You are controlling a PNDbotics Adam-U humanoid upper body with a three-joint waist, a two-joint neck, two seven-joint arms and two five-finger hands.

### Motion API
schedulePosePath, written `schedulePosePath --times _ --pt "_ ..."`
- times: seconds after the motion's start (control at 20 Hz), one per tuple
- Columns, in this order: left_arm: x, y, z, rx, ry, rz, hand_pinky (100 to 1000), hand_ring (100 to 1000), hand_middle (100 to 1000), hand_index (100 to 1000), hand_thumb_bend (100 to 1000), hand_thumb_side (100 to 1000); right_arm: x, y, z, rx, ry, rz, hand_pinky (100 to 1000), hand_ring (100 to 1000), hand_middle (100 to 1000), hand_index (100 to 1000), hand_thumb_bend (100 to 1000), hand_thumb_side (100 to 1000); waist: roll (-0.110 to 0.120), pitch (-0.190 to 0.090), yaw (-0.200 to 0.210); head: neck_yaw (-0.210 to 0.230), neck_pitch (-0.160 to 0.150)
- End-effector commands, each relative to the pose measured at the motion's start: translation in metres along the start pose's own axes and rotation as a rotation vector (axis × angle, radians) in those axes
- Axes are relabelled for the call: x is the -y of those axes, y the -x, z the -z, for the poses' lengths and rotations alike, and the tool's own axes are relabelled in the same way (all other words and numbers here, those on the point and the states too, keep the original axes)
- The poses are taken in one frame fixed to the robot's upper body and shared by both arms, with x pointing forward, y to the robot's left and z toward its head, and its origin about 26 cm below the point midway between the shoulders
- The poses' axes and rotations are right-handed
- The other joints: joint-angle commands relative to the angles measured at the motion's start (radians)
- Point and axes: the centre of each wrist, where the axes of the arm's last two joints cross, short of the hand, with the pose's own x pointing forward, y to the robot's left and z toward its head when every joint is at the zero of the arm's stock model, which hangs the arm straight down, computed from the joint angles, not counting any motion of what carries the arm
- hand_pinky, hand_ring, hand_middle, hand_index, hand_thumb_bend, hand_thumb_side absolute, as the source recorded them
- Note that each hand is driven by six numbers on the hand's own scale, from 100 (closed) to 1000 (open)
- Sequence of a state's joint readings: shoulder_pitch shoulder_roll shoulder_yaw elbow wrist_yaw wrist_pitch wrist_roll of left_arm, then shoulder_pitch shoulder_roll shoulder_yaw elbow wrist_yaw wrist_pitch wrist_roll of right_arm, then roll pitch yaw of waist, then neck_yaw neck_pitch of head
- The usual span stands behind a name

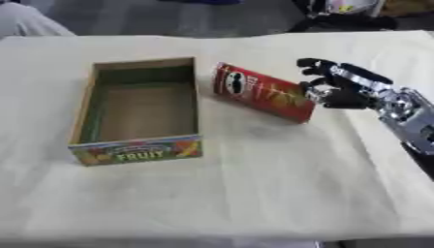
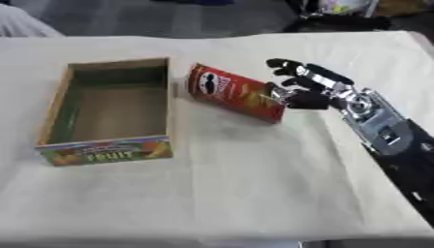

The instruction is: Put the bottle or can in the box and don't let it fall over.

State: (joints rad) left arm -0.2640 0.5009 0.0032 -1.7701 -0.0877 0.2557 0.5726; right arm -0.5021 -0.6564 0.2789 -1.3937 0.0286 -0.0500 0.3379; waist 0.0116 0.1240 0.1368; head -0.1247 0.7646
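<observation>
I see the can lying on its side on the desk, not upright. It's a red chip tube: long cylinder, red wrap with a round mascot face logo near the lid end and yellow-orange chip graphics toward the other end. Lid end points toward the box, base end points toward my right hand. Axis runs diagonal, lid end further from me.

Can sits just beside the box's right wall, outside it. Can't tell if it touches the wall; looks like a thin gap.

Box is an open cardboard tray, brown inside, green along the inner far wall, colourful fruit print with "FRUIT" lettering on the near face. Nothing in it.

Right hand is at the can's base end, fingers curled partway, one finger sticking out over the top of the tube. Fingertips look to be against the base end, but I can't tell if it's actually gripping or just touching. Right arm comes in from the right edge.

Desk is covered with a cream cloth, slightly wrinkled.
</observation>
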Motion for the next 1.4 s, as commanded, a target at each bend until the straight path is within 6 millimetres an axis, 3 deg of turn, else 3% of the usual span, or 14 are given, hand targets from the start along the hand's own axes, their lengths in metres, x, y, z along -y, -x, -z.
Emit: schedulePosePath --times 0.05,1.4 --pt "-0.006 -0.009 0.006 0.035 -0.014 -0.005 416 796 832 728 352 554 0.011 -0.004 0.0 0.007 0.001 -0.033 920 1000 1000 1000 100 560 0.014 0.007 0.002 0.002 0.005" --pt "-0.006 -0.011 0.007 0.032 -0.006 -0.009 412 798 831 721 335 552 0.001 0.011 -0.006 -0.03 -0.094 -0.049 946 1000 1000 1000 100 604 0.02 0.011 -0.004 0.002 0.005"
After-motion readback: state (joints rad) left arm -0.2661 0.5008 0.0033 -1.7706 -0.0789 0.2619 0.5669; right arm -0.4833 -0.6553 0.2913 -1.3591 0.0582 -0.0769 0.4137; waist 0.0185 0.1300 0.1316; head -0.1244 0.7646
